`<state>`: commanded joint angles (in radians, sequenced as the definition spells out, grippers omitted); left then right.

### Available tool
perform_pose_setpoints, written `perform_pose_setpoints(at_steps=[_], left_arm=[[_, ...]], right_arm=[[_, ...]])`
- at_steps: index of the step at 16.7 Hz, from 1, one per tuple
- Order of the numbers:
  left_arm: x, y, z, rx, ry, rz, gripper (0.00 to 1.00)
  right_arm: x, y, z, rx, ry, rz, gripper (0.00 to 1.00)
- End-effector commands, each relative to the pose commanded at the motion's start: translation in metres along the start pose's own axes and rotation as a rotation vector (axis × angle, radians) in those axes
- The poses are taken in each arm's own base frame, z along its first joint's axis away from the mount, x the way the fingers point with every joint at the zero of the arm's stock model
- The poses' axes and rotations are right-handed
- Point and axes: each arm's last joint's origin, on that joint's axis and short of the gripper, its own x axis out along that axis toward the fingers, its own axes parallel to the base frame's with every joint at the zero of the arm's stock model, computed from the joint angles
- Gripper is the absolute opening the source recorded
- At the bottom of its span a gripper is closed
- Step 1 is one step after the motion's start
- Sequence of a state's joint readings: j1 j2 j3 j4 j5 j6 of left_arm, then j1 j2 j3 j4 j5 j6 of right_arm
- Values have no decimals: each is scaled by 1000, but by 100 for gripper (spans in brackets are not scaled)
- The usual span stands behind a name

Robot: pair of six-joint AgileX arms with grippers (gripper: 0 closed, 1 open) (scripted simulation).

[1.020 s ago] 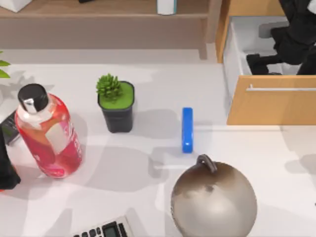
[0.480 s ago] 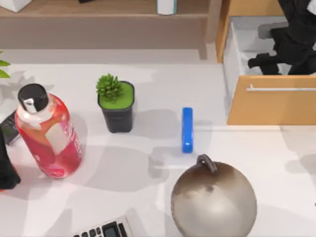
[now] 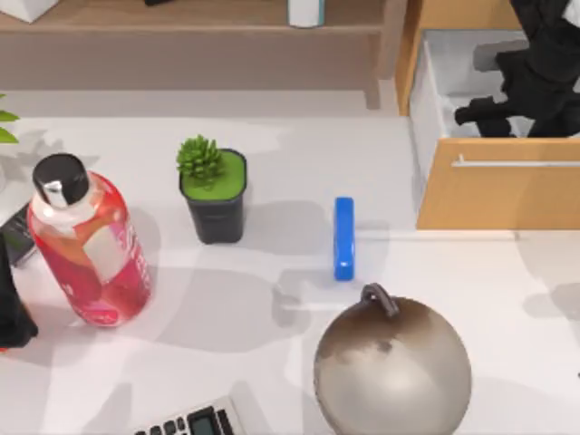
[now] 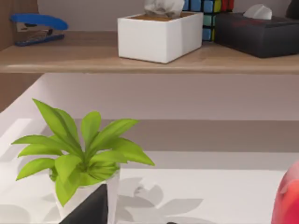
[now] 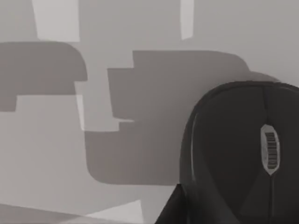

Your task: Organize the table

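The table (image 3: 272, 344) fills the lower part of the top view, carrying a red bottle (image 3: 86, 245), a small potted succulent (image 3: 214, 192), a blue bar (image 3: 343, 237) and a grey round kettle (image 3: 391, 364). At upper right, the right gripper (image 3: 494, 111) hangs over the open drawer (image 3: 498, 195); a black mouse (image 5: 243, 154) lies below it. I cannot tell how wide its claw stands. The left arm (image 3: 11, 308) sits at the left edge.
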<state>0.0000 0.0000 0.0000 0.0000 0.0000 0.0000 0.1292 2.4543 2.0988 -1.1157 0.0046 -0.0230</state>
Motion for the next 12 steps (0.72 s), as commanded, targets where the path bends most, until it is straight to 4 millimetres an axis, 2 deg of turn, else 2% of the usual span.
perform_pose_setpoints(at_steps=[4,6,9,12], left_arm=[[0,0,0,0,0,0,100],[0,0,0,0,0,0,100],[0,0,0,0,0,0,100],[0,0,0,0,0,0,100]], right_arm=[[-1,-1,0,3,-2,0,0],[-12,-1,0,9,-20,14,0],[-49,-4,-9,32,-69,62,0],[-111,-5,-28,49,-174,118,0]])
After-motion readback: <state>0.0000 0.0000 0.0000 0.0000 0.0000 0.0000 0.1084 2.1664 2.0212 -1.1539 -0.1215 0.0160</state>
